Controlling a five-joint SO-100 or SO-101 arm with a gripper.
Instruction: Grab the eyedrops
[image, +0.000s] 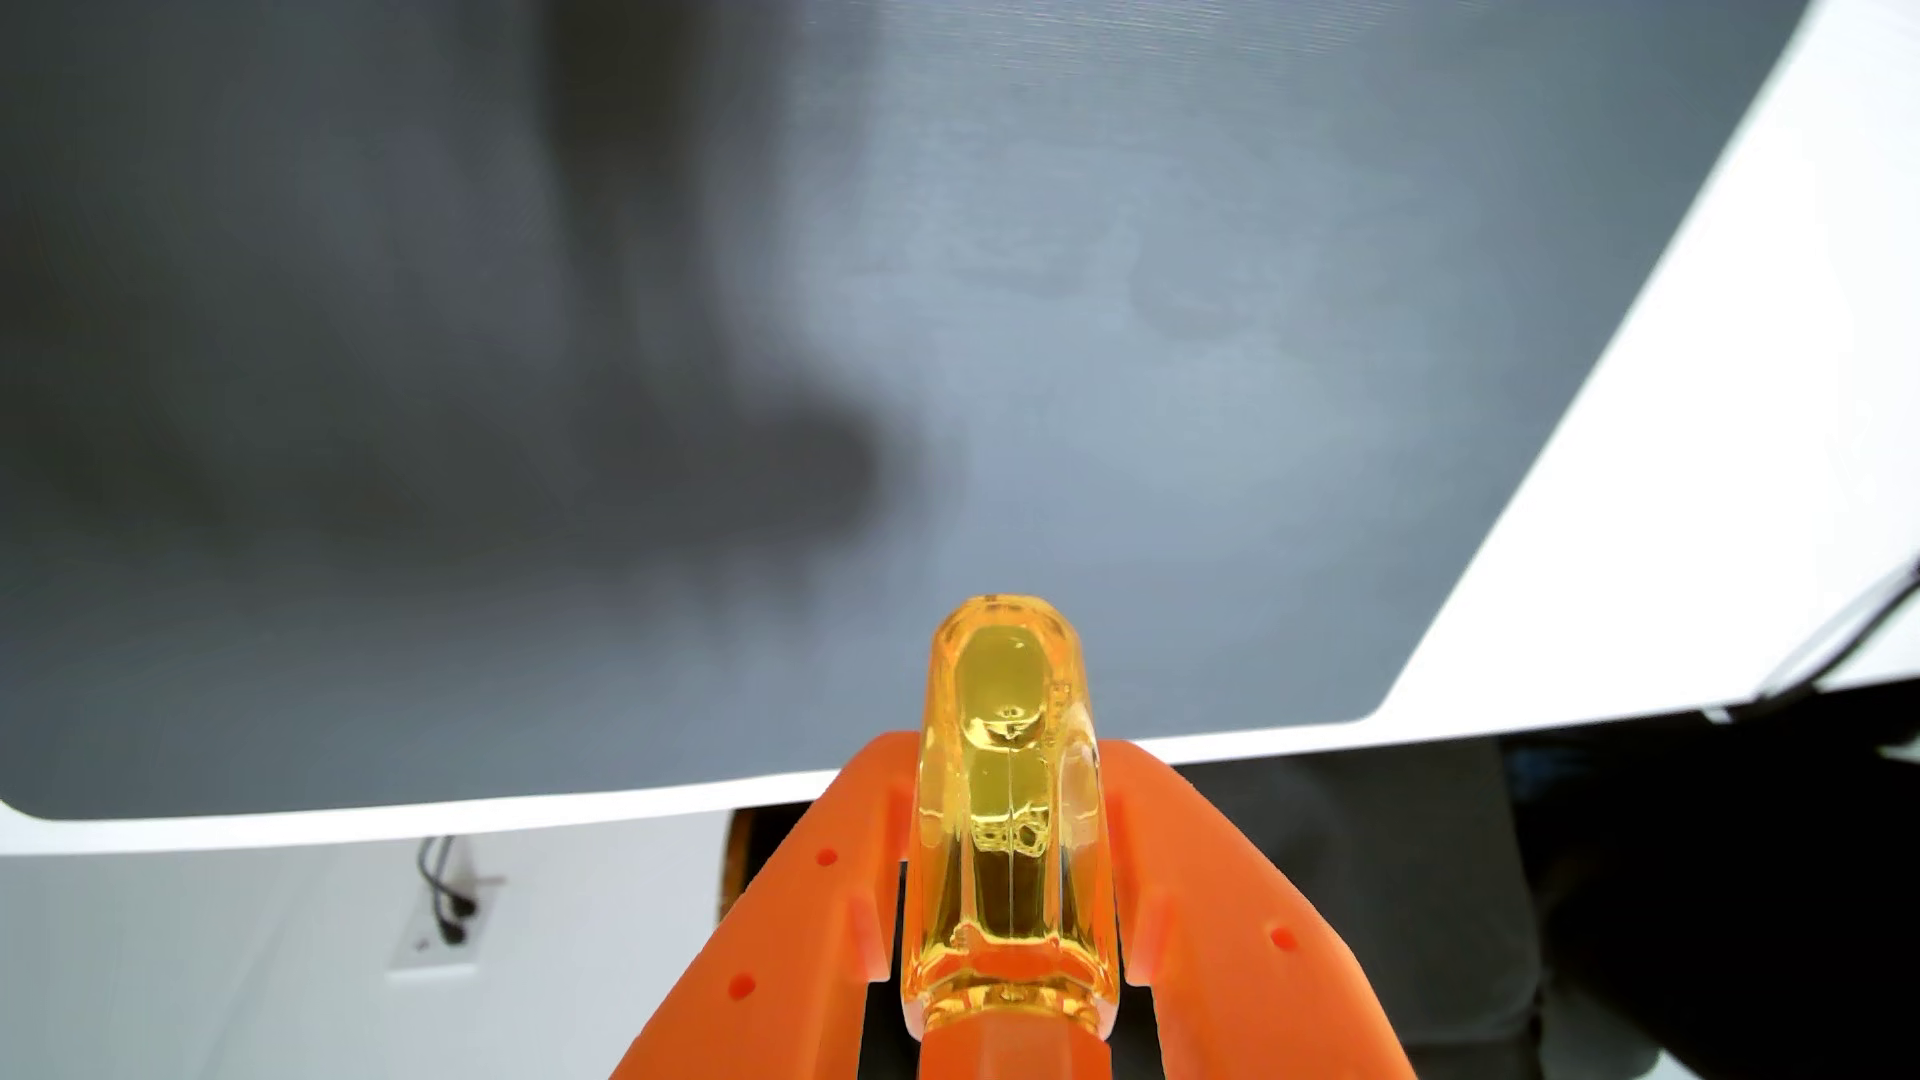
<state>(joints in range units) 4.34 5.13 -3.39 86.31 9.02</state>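
In the wrist view a small clear yellow-amber eyedrops bottle (1006, 789) sits between the two orange fingers (821, 893) of my gripper (1006, 758), which is shut on it. The bottle's rounded end points up the picture, away from the camera, and its orange cap end is toward the bottom edge. Bottle and gripper hang in the air above a dark grey mat (623, 363), near the mat's lower edge. A blurred dark shadow of the arm lies on the mat at left.
The grey mat lies on a white table (1662, 519) whose edge runs along the bottom and right. Below the table edge are a white wall with an outlet and a plugged cable (447, 903), and a dark area (1558, 883) at bottom right.
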